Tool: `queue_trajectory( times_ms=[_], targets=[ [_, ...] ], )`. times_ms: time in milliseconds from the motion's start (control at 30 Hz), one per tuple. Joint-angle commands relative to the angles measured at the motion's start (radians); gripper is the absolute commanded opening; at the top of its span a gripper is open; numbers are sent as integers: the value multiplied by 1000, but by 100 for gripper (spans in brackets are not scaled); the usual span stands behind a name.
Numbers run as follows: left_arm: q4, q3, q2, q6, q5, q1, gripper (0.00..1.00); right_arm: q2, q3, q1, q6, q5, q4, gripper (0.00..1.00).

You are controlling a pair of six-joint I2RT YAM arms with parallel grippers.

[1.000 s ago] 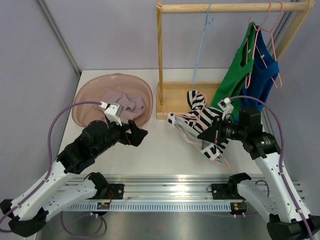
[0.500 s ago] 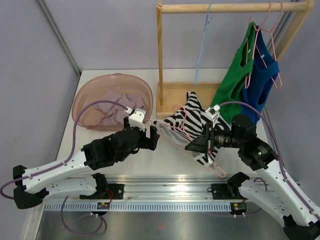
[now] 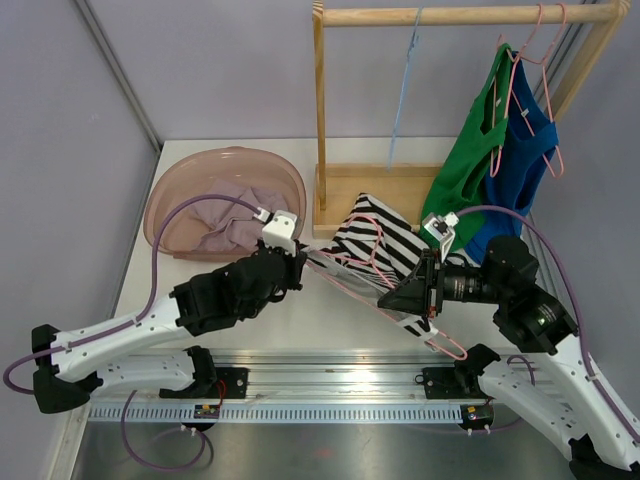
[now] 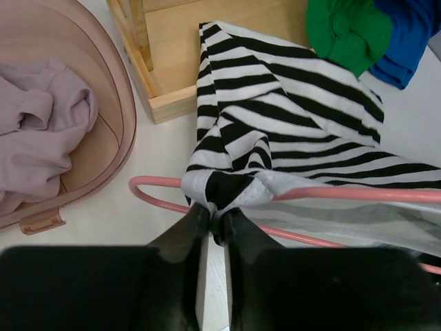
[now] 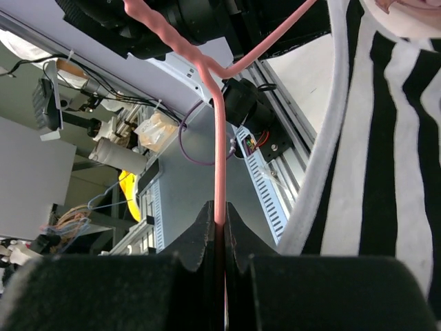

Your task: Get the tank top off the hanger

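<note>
The left gripper is clenched on a bunched, grey-edged strap of the striped tank top, which spreads ahead of its jaws over the white table. The pink hanger runs through the fabric just beyond the fingertips. Left of those jaws the pink basin with its lilac cloth sits close. Ahead, the wooden rack base closes the way, leaving a strip of bare table between the two. The right gripper grasps the hanger's wire, with striped fabric to its right. That view shows little table surface. A green top and a blue top hang beyond the right jaws.
</note>
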Motion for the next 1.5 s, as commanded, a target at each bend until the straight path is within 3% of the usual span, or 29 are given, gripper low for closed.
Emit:
queue_trajectory(
  times_ms=[0,67,233,367,500,600,700,867,933,1033,1200,1300,1333,1467],
  targets=[
    [22,52,-9,-10,-80,-5,6,-20,69,12,-52,8,-11,0],
    [-15,61,-22,-48,-155,-5,0,-25,75,12,-90,17,-40,0],
    [-268,108,-85,-217,-406,-2,0,-34,80,12,-201,-1,-126,0],
    [-437,147,-160,-346,-458,68,0,-77,45,12,-230,-81,-84,0],
    [-504,164,-206,-346,-416,174,0,-123,23,12,-278,-175,-62,0],
    [-489,165,-214,-300,-309,279,0,-170,-1,12,-302,-222,-19,0],
    [-384,133,-237,-207,-151,297,0,-236,-73,12,-252,-135,91,0],
    [36,-66,-338,-62,456,296,0,-270,-195,11,-60,98,461,0],
    [116,-140,-341,-55,666,291,0,-258,-236,12,-2,164,642,0],
    [201,-191,-312,-55,786,251,0,-195,-239,12,40,210,773,0],
    [270,-229,-228,-22,811,77,0,-92,-218,12,73,316,883,0],
    [197,-218,-194,-44,632,29,0,-86,-138,12,-17,466,628,0],
    [160,-211,-190,-58,510,27,0,-82,-45,12,-105,500,391,0],
    [-64,-151,-185,-133,285,26,0,-98,63,12,-190,658,84,0]
  ],
)
